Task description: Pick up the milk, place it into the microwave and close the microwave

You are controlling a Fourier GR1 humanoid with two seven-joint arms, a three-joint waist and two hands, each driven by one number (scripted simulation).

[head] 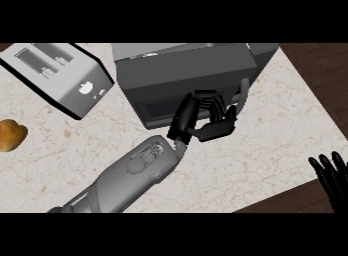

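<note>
no milk in sight, likely already inside the microwave (184, 75); left hand (206, 120), fingers curled round nothing visible, is at its front; closing seems left.

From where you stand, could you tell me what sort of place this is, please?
Most likely a kitchen: a toaster and a microwave stand on a pale stone counter, with a bread roll nearby.

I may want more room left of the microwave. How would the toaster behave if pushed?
The toaster looks boxy and broad-based, so it would probably slide on the counter rather than tip or roll. Its shell looks like smooth metal, so likely rigid and perhaps slippery to grasp.
</note>
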